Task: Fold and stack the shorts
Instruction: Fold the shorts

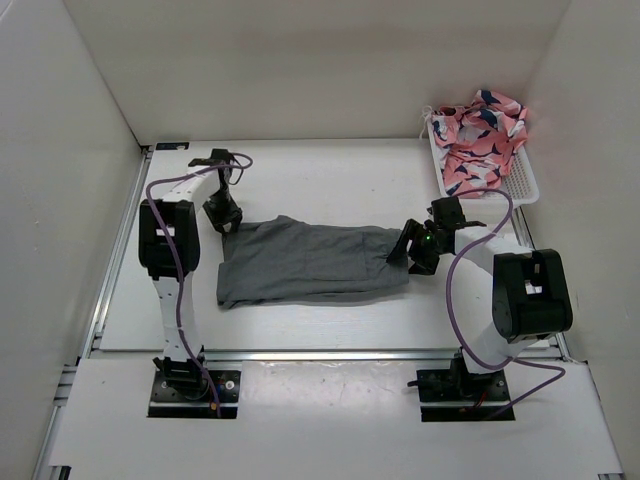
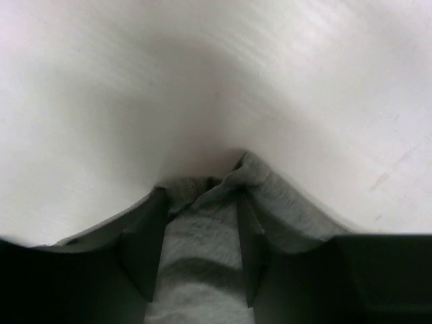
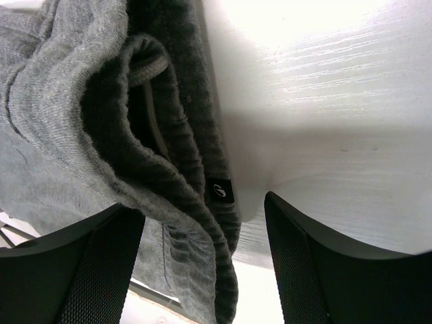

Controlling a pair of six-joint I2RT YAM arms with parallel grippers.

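From the top external view, the plain charcoal-grey soft cloth shorts lie spread flat mid-way across the white worktop, rumpled at both ends. My left gripper sits on their far-left corner and my right gripper at their right edge. Both sets of jaws are too small and dark here to read. At the far right a white perforated plastic basket holds a crumpled pink cloth with dark blue print.

In the left wrist view, the left gripper is closing on a bunched ridge of the shorts. Grey knit fills the gap between the dark fingers. The worktop beyond is blurred.

In the right wrist view, the right gripper stands released, jaws wide. The shorts' thick ribbed edge curls past the left-hand finger, carrying a tiny black tag whose mark I can't read. Grained worktop shows between the jaws.
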